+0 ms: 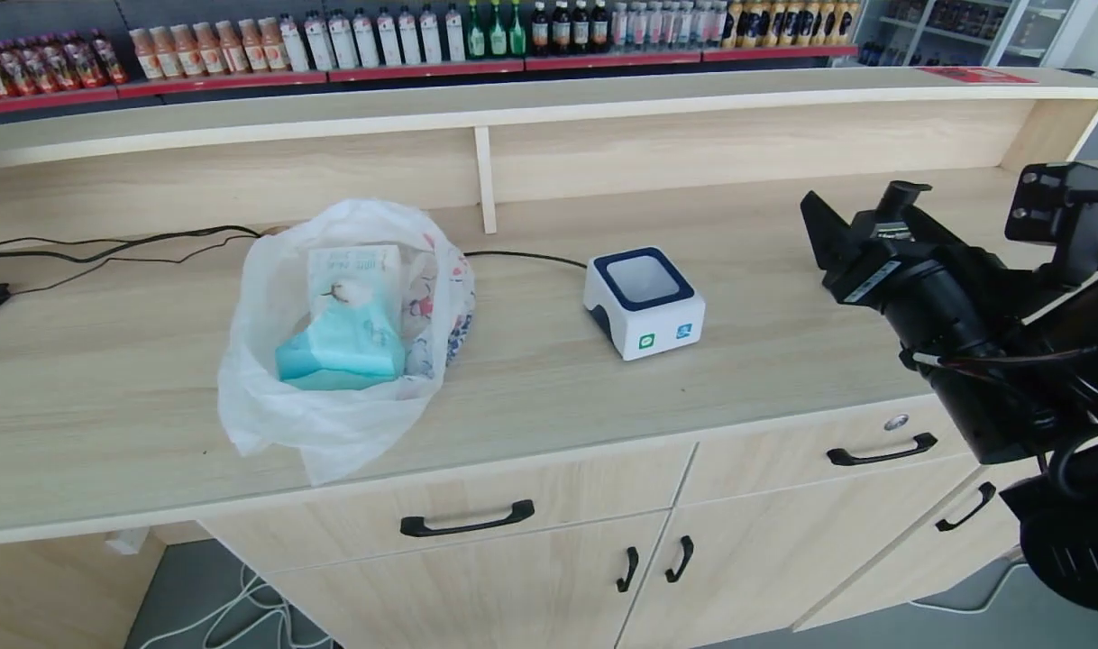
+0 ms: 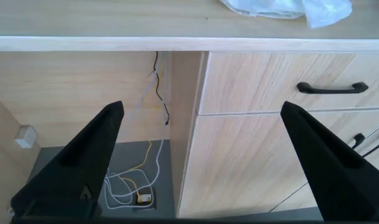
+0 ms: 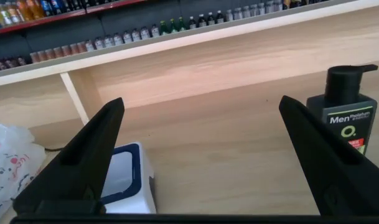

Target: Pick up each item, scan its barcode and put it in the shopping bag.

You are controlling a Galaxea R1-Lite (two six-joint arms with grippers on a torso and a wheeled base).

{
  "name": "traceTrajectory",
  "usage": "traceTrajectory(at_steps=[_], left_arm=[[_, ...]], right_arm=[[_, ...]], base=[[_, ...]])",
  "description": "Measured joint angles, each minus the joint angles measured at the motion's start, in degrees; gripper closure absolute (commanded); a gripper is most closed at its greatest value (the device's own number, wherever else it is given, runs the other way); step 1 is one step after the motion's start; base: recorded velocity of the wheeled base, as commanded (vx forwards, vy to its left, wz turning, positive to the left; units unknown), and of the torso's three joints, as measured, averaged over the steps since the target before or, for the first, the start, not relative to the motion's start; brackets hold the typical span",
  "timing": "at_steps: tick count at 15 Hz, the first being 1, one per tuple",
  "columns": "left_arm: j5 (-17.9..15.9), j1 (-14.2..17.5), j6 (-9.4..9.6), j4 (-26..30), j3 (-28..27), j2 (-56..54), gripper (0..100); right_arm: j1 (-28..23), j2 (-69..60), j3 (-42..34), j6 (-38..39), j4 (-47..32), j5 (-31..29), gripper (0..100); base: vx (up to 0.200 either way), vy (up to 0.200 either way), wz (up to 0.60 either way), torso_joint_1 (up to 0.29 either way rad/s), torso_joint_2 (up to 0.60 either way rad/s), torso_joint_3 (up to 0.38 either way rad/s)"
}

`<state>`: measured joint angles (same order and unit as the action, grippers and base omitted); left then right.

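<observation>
right gripper [image 1: 854, 209] up over counter [image 1: 783, 351], jaws wide, empty. pump bottle [image 3: 348, 109] just ahead of it; scanner [image 1: 644, 302] to its left, bag [image 1: 269, 397] further left. left gripper [image 2: 201, 162] wide, below counter edge.

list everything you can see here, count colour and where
counter: 1, light wood, across the scene
shopping bag: 1, translucent white, left part of the counter
tissue pack: 1, teal, inside the bag
scanner: 1, white with dark blue rim, mid counter
pump bottle: 1, black, on the counter beyond the right gripper
cables: a few, black, behind the bag
bottles: many, mixed colours, back shelf
left gripper: black, open, below the counter edge
right gripper: black, open, above the counter's right part
</observation>
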<state>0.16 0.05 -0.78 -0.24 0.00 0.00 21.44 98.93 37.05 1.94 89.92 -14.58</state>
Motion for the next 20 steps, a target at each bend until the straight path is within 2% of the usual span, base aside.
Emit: traceTrajectory(at_steps=[12,16,20], left_arm=[[0.0,0.0,-0.09,0.0,0.0,0.0,0],[0.0,0.0,-0.09,0.0,0.0,0.0,0],[0.0,0.0,-0.12,0.0,0.0,0.0,0]], right_arm=[[0.0,-0.1,-2.6,0.6,0.0,0.0,0],[0.2,0.2,-4.2,1.2,0.1,0.0,0],[-0.1,0.7,-5.7,0.4,0.0,0.0,0]], base=[[0.000,-0.200,0.00,0.001,0.00,0.002],[0.000,-0.200,0.60,0.001,0.00,0.002],[0.000,-0.200,0.00,0.001,0.00,-0.004]])
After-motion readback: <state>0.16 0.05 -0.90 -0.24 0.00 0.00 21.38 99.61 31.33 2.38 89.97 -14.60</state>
